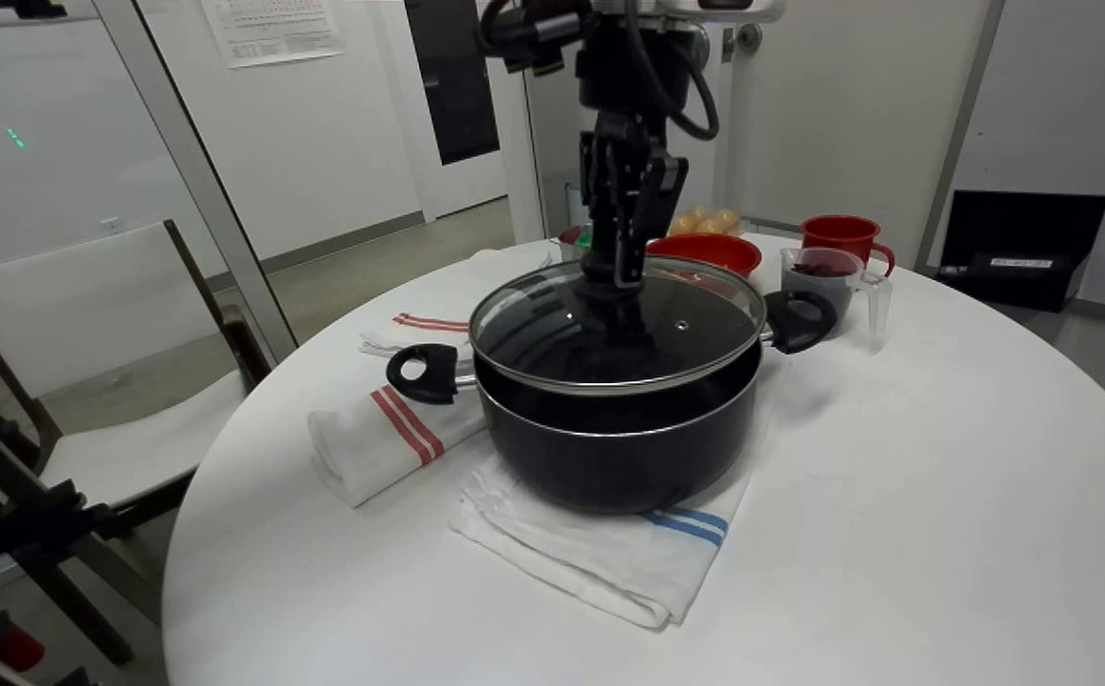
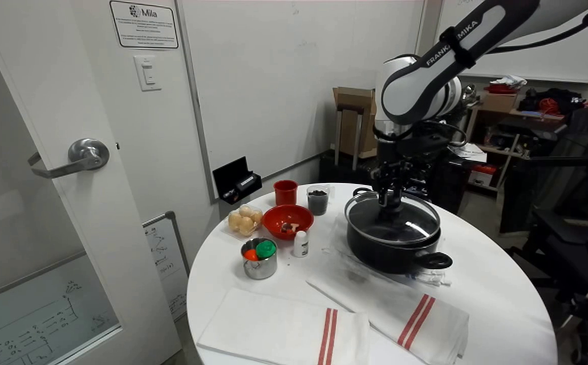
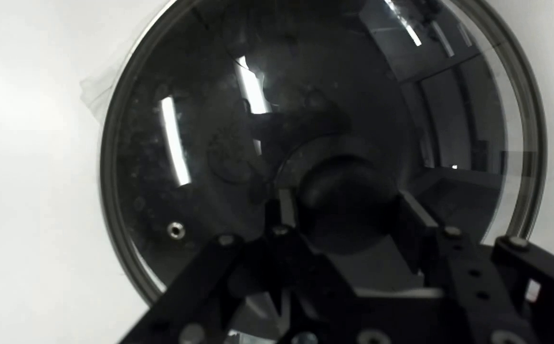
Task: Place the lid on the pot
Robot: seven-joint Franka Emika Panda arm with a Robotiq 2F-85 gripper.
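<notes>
The black pot (image 1: 614, 472) stands on a folded white towel with blue stripes; it also shows in an exterior view (image 2: 382, 256). The glass lid (image 1: 543, 333) is level or nearly so over the pot, with a gap between its rim and the pot's front rim. The lid also shows in an exterior view (image 2: 367, 218) and fills most of the wrist view (image 3: 305, 105). My gripper (image 1: 615, 274) points down, with its fingers on both sides of the black centre knob (image 3: 348, 191). It is shut on that knob. The pot's interior is mostly hidden under the lid.
Pot handles (image 1: 800, 319) stick out on both sides. A red bowl (image 2: 288, 221), red mug (image 2: 285, 192), measuring cup (image 2: 318, 200), metal cup (image 2: 259, 259), white bottle (image 2: 301, 244) and egg-like items (image 2: 245, 220) stand nearby. Red-striped towels (image 2: 284, 324) lie beside the pot.
</notes>
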